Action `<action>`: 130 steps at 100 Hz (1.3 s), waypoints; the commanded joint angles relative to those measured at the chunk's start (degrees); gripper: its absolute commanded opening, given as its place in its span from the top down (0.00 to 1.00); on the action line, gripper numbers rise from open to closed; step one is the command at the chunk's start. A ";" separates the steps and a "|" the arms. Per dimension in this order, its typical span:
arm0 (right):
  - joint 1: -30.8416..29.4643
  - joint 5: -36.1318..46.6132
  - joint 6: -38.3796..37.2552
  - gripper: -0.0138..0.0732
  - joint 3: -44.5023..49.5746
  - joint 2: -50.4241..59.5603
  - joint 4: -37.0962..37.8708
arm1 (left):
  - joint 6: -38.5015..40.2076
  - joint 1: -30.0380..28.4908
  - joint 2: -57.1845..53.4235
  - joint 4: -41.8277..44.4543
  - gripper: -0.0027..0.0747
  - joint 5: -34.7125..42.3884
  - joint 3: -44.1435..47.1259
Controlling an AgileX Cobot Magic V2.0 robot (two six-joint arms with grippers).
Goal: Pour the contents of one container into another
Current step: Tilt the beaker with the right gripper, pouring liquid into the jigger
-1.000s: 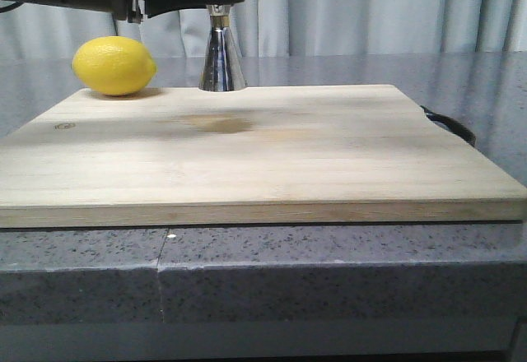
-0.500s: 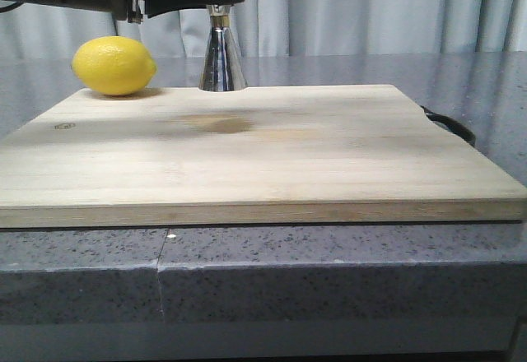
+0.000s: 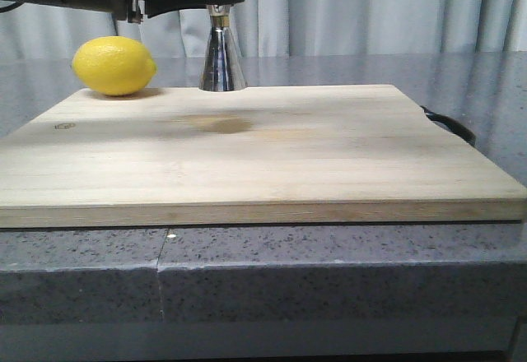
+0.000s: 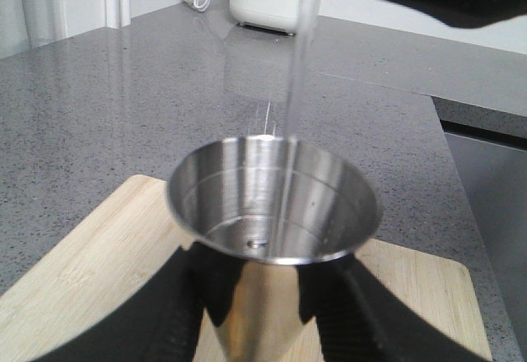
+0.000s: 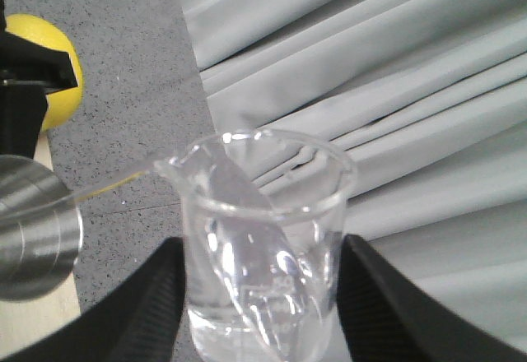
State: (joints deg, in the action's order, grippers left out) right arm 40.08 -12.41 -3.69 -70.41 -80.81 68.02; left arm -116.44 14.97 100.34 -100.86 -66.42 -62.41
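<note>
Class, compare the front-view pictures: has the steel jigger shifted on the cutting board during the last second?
No. The steel jigger stands at the same spot at the cutting board's far edge, at the same gap from the lemon.

the steel jigger (image 4: 274,214) stands upright with its open cup toward the camera, the left hand (image 4: 263,313) closed on its narrow lower part. a thin clear stream (image 4: 293,90) falls into the cup, where a little liquid lies. a wooden board (image 4: 90,271) rests on the grey speckled surface (image 4: 123,99).
</note>
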 commanded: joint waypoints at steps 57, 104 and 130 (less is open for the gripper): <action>0.13 1.84 0.05 0.45 -2.28 1.86 4.28 | 0.37 0.51 -2.82 -4.66 0.62 -6.32 -1.78; 0.13 1.52 0.05 0.45 -2.28 1.86 5.86 | 0.37 0.51 -2.82 -4.66 0.62 -6.32 -1.78; 0.13 1.40 0.05 0.45 -2.28 1.86 7.43 | 0.37 0.51 -2.82 -4.66 0.62 -6.32 -1.78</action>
State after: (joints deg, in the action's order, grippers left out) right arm 40.08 -12.36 -3.69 -70.41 -80.81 73.51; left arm -116.44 14.97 100.34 -100.86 -66.42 -62.41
